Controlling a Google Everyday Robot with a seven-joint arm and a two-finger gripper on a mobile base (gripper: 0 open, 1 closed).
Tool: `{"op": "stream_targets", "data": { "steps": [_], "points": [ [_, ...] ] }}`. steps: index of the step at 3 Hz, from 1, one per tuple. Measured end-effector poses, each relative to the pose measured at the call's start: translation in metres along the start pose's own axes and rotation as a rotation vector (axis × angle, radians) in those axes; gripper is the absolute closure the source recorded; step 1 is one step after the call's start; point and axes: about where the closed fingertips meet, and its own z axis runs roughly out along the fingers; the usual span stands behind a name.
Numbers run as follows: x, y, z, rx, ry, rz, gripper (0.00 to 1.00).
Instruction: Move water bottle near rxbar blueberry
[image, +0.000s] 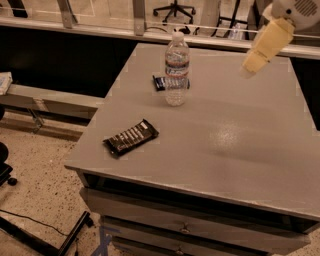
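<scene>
water bottle upright beside rxbar blueberry — gripper aloft, far right

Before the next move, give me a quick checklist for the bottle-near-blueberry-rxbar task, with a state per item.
1. Water bottle upright on the table: ok.
2. Bottle near the rxbar blueberry: ok. The bar lies at the bottle's base, partly behind it.
3. Bottle touching that bar: cannot tell.
4. Gripper clear of the bottle: ok. It hangs above the table's far right side, well apart from the bottle.
5. Black bar out of the way: ok. It lies near the front left edge, apart from both the bottle and the blueberry bar.
</scene>
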Motion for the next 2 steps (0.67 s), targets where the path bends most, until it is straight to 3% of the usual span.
{"op": "stream_targets", "data": {
  "steps": [1, 2],
  "points": [
    [0.0419, 0.0138, -0.0046, 0.012, 0.003, 0.084, 0.00],
    [0.0419, 0.0138, -0.0046, 0.012, 0.003, 0.084, 0.00]
  ]
}}
